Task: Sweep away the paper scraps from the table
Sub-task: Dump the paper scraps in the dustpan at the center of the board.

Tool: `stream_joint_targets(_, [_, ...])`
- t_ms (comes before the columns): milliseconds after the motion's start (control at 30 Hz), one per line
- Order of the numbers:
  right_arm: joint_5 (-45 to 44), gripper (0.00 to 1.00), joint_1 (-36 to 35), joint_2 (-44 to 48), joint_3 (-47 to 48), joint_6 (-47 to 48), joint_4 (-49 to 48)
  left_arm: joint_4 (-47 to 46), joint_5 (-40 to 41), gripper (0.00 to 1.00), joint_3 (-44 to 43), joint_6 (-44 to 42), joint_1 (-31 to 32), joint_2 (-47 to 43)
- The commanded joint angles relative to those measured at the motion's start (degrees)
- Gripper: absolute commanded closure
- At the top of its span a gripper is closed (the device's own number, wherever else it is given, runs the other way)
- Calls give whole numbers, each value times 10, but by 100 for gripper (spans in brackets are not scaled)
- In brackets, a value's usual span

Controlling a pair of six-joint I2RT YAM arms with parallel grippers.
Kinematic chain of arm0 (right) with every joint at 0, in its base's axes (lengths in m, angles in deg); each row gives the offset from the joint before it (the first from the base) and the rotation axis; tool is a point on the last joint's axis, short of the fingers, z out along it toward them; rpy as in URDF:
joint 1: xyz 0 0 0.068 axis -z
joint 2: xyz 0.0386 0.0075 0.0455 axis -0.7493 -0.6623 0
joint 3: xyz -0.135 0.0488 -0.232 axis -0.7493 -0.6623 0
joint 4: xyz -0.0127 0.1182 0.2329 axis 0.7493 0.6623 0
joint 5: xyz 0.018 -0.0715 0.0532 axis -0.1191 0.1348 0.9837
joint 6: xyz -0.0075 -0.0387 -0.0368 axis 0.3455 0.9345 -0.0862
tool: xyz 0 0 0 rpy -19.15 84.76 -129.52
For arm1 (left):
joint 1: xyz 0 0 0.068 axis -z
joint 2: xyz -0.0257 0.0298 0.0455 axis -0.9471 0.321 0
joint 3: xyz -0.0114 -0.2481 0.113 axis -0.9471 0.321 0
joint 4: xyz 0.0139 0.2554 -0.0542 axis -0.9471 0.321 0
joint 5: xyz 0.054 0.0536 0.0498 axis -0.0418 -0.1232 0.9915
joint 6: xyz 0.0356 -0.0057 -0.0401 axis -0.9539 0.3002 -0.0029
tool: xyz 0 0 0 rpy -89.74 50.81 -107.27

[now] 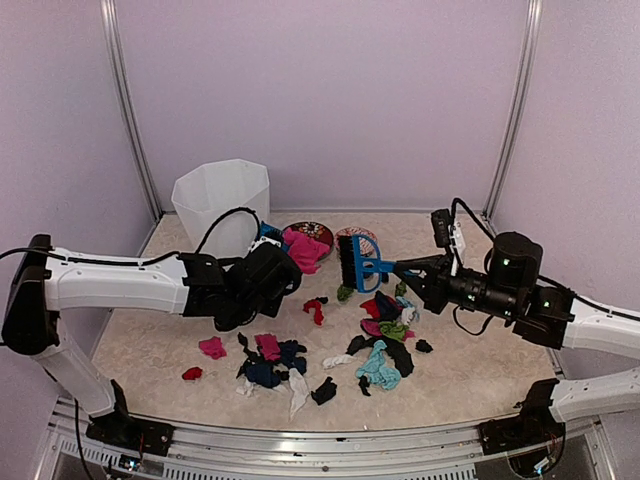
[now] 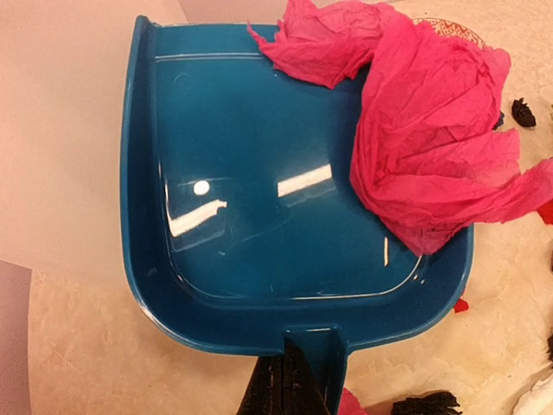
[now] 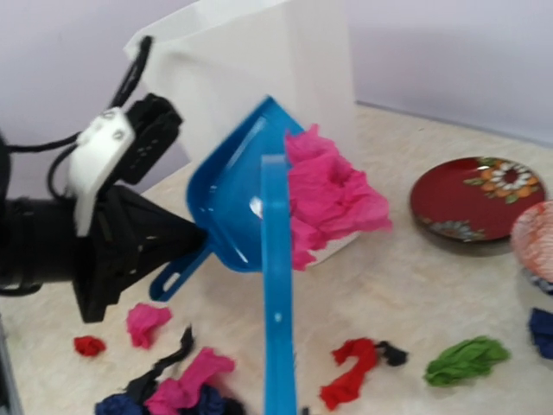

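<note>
Many paper scraps lie on the beige table (image 1: 150, 330): a pink wad (image 1: 212, 347), a small red one (image 1: 192, 373), a navy and black heap (image 1: 270, 365), a teal wad (image 1: 378, 368), a red strip (image 1: 315, 308). My left gripper (image 1: 280, 260) is shut on the handle of the blue dustpan (image 2: 259, 173) and holds it tilted above the table. A big pink wad (image 2: 432, 147) lies in the pan's far right corner and hangs over its rim. My right gripper (image 1: 412, 270) is shut on the blue brush (image 1: 355, 262), held right of the pan.
A white bin (image 1: 220, 205) stands at the back left, just behind the dustpan. Two small patterned bowls sit at the back centre, a red one (image 3: 479, 199) and a second (image 3: 536, 246) at that view's right edge. A metal frame edges the table.
</note>
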Motion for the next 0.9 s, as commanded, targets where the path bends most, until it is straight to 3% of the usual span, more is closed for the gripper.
stream_joint_targets(0, [-49,100,-4,30,-14,10,18,-6,120,100,-46,-36,21,33])
stream_joint_targets(133, [-99,100,-4,59,-24,10,40,28,180,100,-103,-92,43,76])
stream_joint_targets(400, [-188,100,-5,109,-48,6,58,239,327,100,-232,-96,93,222])
stream_joint_targets(500, [-200,100,-4,116,-52,7,62,331,384,100,-266,-36,105,268])
stream_joint_targets(600, [-202,100,-4,118,-55,8,60,501,430,100,-315,91,111,317])
stream_joint_targets(867, [-199,100,-4,125,-61,4,60,511,431,100,-323,94,118,313])
